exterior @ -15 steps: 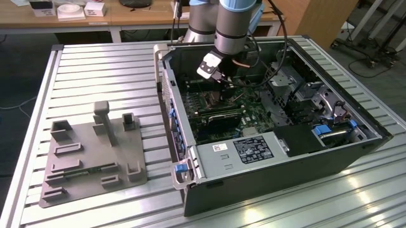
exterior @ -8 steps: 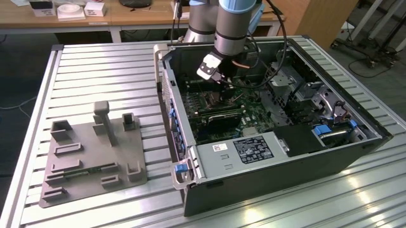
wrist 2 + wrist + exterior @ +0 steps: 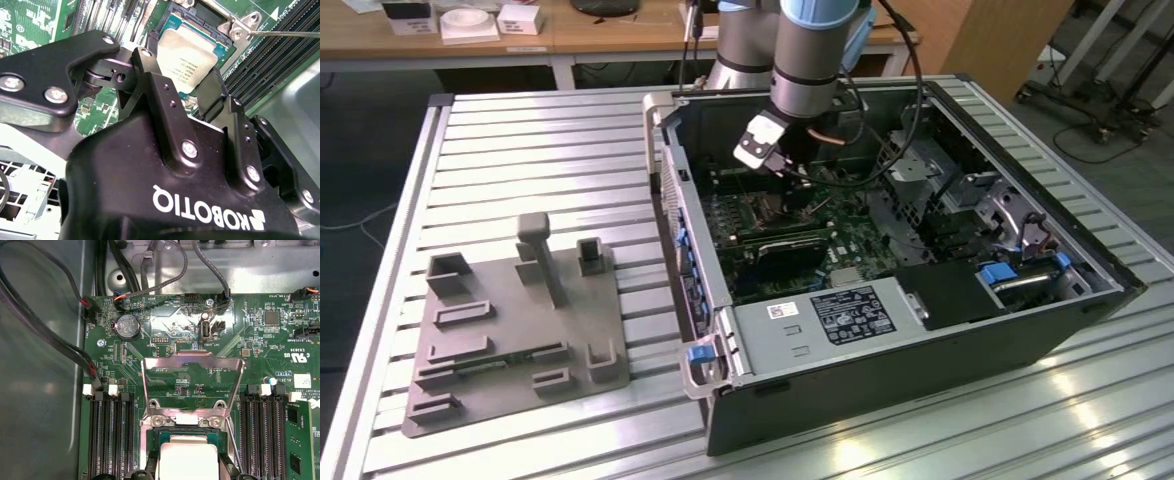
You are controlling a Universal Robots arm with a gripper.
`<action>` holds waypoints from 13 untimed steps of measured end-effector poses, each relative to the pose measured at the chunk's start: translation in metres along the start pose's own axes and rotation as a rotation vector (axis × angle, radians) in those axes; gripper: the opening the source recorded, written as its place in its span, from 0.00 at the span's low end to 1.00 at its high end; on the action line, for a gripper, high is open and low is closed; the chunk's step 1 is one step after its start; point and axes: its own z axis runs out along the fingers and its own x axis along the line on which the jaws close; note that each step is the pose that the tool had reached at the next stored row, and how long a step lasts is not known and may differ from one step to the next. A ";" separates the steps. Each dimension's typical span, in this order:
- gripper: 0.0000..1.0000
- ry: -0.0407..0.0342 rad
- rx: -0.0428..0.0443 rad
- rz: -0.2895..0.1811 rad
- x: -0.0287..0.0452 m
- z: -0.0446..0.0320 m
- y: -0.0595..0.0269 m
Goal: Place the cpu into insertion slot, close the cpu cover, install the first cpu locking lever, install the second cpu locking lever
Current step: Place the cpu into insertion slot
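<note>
Reaching down into the open computer case (image 3: 921, 350) on the table (image 3: 520, 150), the gripper (image 3: 181, 72) brackets the cpu (image 3: 187, 50), which sits squarely at the insertion slot (image 3: 150, 440). Whether the gripper is clamped on the chip or free of it cannot be told. Just beyond the gripper, the cpu cover (image 3: 192, 358) stands tipped up on its hinge, apparently to leave the socket clear for seating.

My table (image 3: 520, 140) is ribbed silver metal, glare on its near edge. Behind it stands a wooden desk (image 3: 607, 38) with white boxes (image 3: 467, 22); dark floor (image 3: 360, 150) lies at the exterior view's left.
</note>
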 end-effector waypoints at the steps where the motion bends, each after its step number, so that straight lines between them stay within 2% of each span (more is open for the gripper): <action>1: 0.54 0.0000 -0.0001 0.000 0.0000 0.0000 -0.0003; 13: 0.54 -0.0001 0.0000 0.004 0.0000 0.0026 -0.0009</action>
